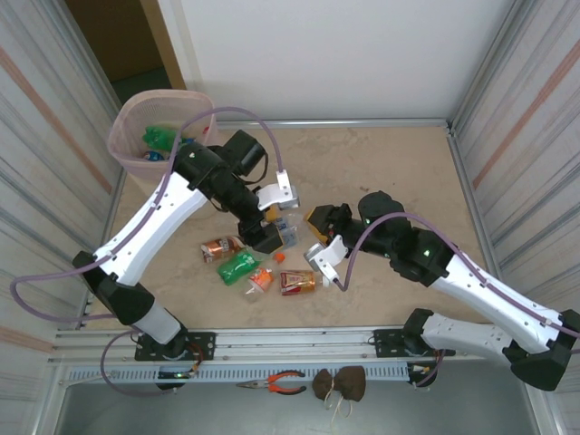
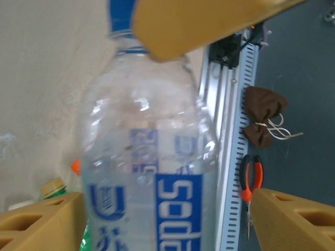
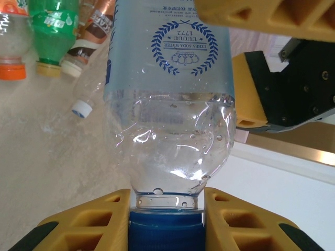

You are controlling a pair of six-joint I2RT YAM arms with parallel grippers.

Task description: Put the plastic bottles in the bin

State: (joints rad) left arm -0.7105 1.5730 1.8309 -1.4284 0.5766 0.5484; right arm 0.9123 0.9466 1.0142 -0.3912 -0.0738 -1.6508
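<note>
Soda bottle (image 3: 167,104) at mid-table, pinched by the neck above its blue cap (image 3: 165,232) in right claw (image 3: 166,209), shut tight. Body inside left claw (image 2: 167,219), jaws apart, one clear of it. More bottles (image 1: 240,265) just near-left on table (image 1: 390,163); bin (image 1: 122,149) far left, green bottle (image 1: 161,138) inside.

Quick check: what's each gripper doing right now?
Left gripper: open, jaws straddling the clear blue-labelled plastic soda bottle, gap visible on one side.
Right gripper: shut on that bottle's blue-capped neck.
</note>
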